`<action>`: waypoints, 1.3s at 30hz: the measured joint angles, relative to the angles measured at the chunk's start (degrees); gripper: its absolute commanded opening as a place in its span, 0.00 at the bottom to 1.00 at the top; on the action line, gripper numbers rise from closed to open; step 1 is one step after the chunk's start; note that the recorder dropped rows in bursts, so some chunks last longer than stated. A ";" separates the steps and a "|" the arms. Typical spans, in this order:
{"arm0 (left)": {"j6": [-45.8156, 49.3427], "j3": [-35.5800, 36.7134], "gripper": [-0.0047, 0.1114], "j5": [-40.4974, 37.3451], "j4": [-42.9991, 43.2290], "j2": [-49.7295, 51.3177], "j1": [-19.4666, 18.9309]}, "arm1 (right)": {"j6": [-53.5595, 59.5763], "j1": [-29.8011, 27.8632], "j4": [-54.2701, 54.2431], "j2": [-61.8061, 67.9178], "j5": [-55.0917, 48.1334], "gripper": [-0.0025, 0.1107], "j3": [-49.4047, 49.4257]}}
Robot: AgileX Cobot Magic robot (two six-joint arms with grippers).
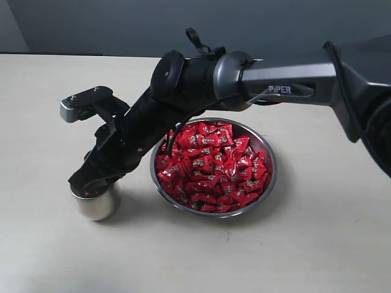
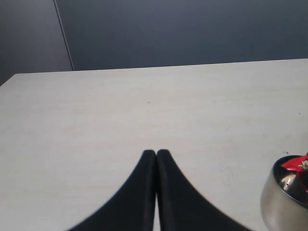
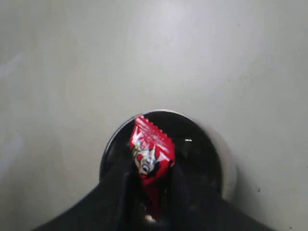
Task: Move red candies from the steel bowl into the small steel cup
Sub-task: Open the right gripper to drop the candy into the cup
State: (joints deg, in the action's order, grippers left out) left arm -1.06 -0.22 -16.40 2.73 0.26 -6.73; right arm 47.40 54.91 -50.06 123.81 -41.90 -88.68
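A pale cream table (image 1: pixel 317 244) fills the scene, with a dark grey-blue wall (image 1: pixel 91 24) behind it.

Much is hidden. In the exterior view the black right arm (image 1: pixel 287 79) reaches in from the right and slants down across the middle. It covers the far left part of the steel bowl (image 1: pixel 269 183) and the mouth of the small steel cup (image 1: pixel 95 206). The fingertips of the right claw (image 1: pixel 91 182) cannot be made out there, nor can anything they hold. The left claw (image 2: pixel 156 154) shows only in its own wrist view. Its two black fingers are pressed together at the tips with nothing between them, above bare table. At the edge of that view a rounded steel vessel (image 2: pixel 281 197) is cut off, with a scrap of red at its rim. It may be the cup, but this cannot be told for sure.

The right wrist view shows the grip clearly. The right claw's fingers (image 3: pixel 183 192) are narrowed onto one red candy (image 3: pixel 151 151) and pinch its lower half. Its crimped upper edge sticks out past the tips.

The cup stands upright on the table directly under the right claw, and the held candy hangs over the cup's dark, reflective inside. The bowl sits just beside the cup, on the right of it in the exterior view. It is heaped with red candies (image 1: pixel 214 165).
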 measured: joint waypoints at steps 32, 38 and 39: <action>0.00 0.00 0.04 0.00 0.00 0.00 0.00 | -5.06 0.35 6.75 0.84 -0.42 0.01 -4.67; 0.00 0.00 0.04 0.00 0.00 0.00 0.00 | -6.02 0.35 8.33 0.84 -1.55 0.01 -4.67; 0.00 0.00 0.04 0.00 0.00 0.00 0.00 | -6.11 0.35 8.31 0.84 -1.53 0.01 -4.67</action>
State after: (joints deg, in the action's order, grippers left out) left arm -1.06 -0.22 -16.40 2.73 0.26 -6.73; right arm 41.29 55.26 -41.75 124.65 -43.43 -93.36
